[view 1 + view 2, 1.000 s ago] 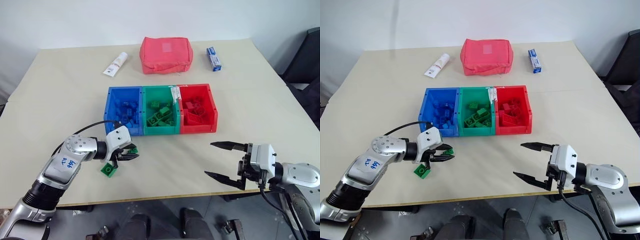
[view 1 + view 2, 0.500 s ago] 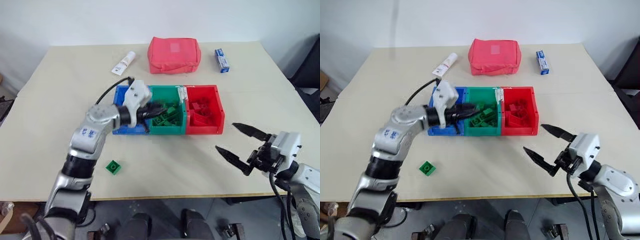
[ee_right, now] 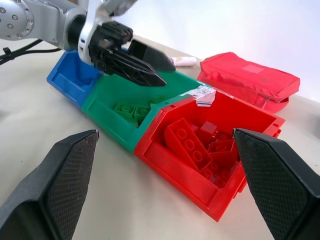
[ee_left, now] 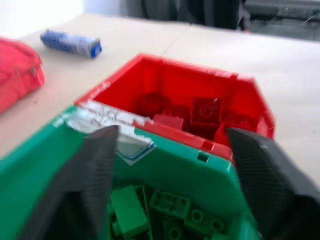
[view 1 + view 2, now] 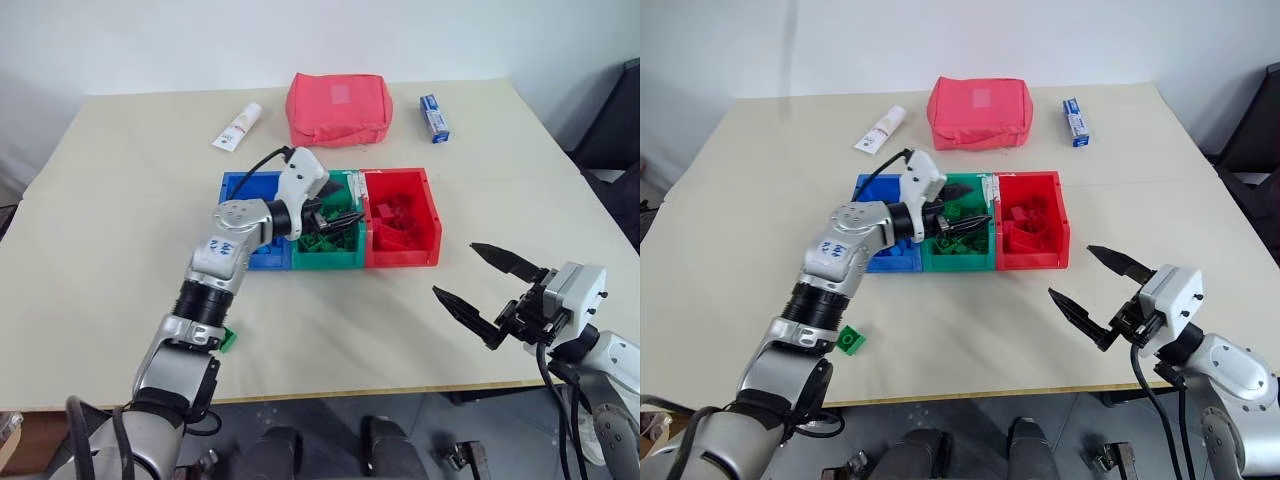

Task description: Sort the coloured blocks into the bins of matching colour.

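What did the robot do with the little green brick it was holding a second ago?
The left gripper carried it from the table's near side up over the green bin, then opened; nothing is between its fingers now. A loose green block stayed on the table. The right gripper stayed open; the bins, red pouch and tube kept still.

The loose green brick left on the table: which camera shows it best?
The right eye view: the loose green brick lies in plain sight on the table beside the left arm. In the left eye view that arm hides most of it, leaving a green edge. I cannot make it out in the wrist views.
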Robot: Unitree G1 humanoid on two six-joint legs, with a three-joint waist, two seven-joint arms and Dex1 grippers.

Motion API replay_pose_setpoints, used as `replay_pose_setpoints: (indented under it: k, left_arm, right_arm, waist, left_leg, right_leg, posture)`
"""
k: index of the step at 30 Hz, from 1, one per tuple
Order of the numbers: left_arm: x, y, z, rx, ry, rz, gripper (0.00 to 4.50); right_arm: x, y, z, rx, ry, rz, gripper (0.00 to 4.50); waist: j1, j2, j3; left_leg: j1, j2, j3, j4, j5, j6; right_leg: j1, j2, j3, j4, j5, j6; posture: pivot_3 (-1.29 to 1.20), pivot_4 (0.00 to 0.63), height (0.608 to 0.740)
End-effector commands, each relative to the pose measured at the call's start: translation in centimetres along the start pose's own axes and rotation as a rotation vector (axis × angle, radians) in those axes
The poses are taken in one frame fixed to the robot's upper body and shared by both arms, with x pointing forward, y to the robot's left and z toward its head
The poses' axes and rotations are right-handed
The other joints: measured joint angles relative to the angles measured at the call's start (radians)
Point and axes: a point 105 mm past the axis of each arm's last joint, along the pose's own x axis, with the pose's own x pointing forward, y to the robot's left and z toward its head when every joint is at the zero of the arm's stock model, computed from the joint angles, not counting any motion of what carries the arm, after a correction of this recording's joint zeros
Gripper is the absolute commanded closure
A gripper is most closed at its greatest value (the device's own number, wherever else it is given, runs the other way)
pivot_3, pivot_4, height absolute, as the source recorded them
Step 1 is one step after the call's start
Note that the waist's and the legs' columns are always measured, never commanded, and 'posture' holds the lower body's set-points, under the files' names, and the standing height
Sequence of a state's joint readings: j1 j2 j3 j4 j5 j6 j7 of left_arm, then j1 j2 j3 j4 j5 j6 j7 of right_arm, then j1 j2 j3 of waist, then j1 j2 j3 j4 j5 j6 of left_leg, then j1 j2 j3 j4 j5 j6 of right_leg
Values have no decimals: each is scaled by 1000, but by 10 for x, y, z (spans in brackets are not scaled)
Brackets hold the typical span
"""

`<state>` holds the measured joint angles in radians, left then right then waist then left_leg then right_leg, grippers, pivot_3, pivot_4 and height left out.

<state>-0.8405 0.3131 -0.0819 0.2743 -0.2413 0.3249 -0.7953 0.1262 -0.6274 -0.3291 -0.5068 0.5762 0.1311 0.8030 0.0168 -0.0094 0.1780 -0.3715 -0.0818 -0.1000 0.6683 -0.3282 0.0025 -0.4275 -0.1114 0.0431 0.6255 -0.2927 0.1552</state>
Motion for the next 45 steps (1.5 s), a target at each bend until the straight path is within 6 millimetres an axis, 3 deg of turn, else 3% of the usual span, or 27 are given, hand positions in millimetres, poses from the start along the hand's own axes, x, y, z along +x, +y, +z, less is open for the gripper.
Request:
replay_pose_setpoints:
  k: [1,9,15,18,22,26,37,45]
  left_arm:
    - [-40,3,20,107,-97,-36,30]
    - [-182,10,-26,66,85,61,30]
    - [-241,-13,-34,25,170,66,30]
    - [-286,-35,-61,-61,318,21,30]
    - [-314,-45,-82,-60,459,-1,30]
    - [-314,-53,-87,-50,467,-73,30]
    - [-255,-52,-77,118,373,-293,30]
    - [-219,-62,-103,111,385,-433,30]
  right_arm:
    - [5,4,10,-35,-27,78,0]
    - [22,22,-1,-27,-1,349,0]
    - [34,33,-5,-25,-20,495,0]
    - [40,39,-5,-26,-31,577,0]
    - [39,41,-11,-37,-8,647,0]
    - [36,45,-14,-35,-1,695,0]
    - [26,49,-22,-17,35,704,0]
    - [22,48,-22,-17,46,645,0]
  waist:
    - [-4,0,0]
    - [-20,0,0]
    - [-4,0,0]
    - [-12,1,0]
    - [-19,0,0]
    - [-13,0,0]
    - [-19,0,0]
    - [-18,1,0]
  left_leg:
    - [0,1,0,0,0,0]
    - [1,3,0,-2,0,-1]
    - [1,2,-2,-2,0,0]
    - [1,2,-1,-3,-1,0]
    - [1,4,-1,-4,-1,-1]
    - [1,4,-2,-4,-1,-1]
    - [1,4,-1,-4,-1,-1]
    - [1,4,-1,-3,-2,-1]
  right_leg:
    - [0,0,0,0,0,0]
    - [0,1,-1,-2,0,-1]
    - [2,-1,-3,-4,0,-1]
    - [2,-1,-3,-4,0,-2]
    - [1,-1,-4,-5,-1,-3]
    - [2,-1,-5,-5,-1,-3]
    - [1,0,-5,-4,-1,-4]
    - [1,1,-4,-3,-1,-4]
  posture:
    - [0,150,740]
    - [0,150,740]
    - [0,150,740]
    - [0,150,740]
    - [0,150,740]
    - [0,150,740]
    - [0,150,740]
    - [0,150,740]
